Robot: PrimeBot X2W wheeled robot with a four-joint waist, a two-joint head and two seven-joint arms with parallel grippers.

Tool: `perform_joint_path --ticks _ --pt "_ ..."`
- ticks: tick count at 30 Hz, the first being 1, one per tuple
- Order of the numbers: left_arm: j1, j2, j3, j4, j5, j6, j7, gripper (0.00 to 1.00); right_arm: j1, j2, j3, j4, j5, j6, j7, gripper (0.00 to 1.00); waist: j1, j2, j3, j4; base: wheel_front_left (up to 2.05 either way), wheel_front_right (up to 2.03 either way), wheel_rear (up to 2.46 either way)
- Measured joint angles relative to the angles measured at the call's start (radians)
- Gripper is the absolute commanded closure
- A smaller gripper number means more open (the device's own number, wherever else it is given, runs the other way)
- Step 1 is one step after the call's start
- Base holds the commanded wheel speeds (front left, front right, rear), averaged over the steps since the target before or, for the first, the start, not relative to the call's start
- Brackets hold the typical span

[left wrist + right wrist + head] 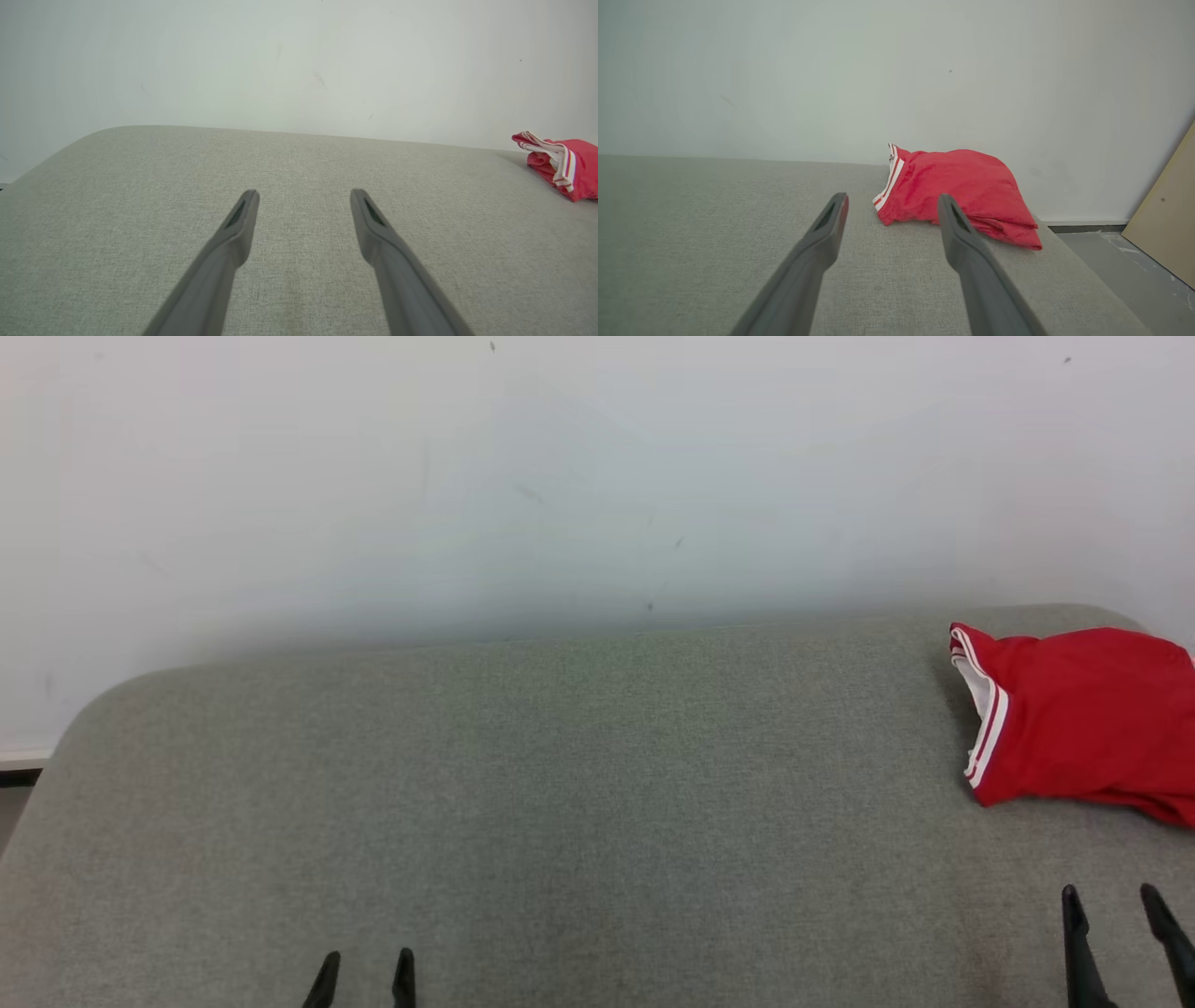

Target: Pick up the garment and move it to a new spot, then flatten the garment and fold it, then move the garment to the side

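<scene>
Red garment, white-striped trim: lay bunched at 2 o'clock on the grey padded surface, near the pale wall.
Left gripper: stood at 7 o'clock, fingers spread, empty.
Right gripper: stood at 5 o'clock, fingers spread, empty, clear of the garment.

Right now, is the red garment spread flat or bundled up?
Bundled up. The red garment sits as a compact puffed heap on the grey surface, several cloth layers stacked along its near edge, striped hem curled open.
</scene>
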Motion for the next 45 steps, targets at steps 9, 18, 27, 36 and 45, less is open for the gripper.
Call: perform_joint_path --ticks 9,18,27,36,45 --pt "0.023 0.0 -0.004 0.022 -0.017 0.007 0.0 0.0 0.071 0.04 0.067 -0.035 -0.037 0.0 -0.007 0.0 0.0 0.0 -0.032 -0.003 0.0 0.0 0.0" --pt "0.048 0.0 -0.022 0.03 -0.033 0.024 0.0 0.0 0.078 0.052 0.102 -0.025 -0.037 0.0 -0.008 0.0 0.0 0.0 -0.05 0.017 0.0 0.0 0.0" --pt "0.051 0.0 -0.026 0.031 -0.035 0.033 0.0 0.0 0.075 0.053 0.106 -0.022 -0.035 0.0 -0.008 0.0 0.0001 0.0 -0.048 0.034 0.0 0.0 0.0" --pt "0.057 -0.002 -0.027 0.058 -0.036 0.035 0.0 1.0 0.086 0.064 0.113 0.004 -0.035 0.0 -0.002 1.0 0.0002 0.0 -0.044 0.04 0.0 0.0 0.0" --pt "0.049 -0.002 -0.014 0.081 -0.174 0.017 0.033 1.0 0.086 0.072 0.104 0.025 0.103 0.0 0.041 1.0 0.0002 0.0 -0.039 0.045 0.0 0.0 0.0"
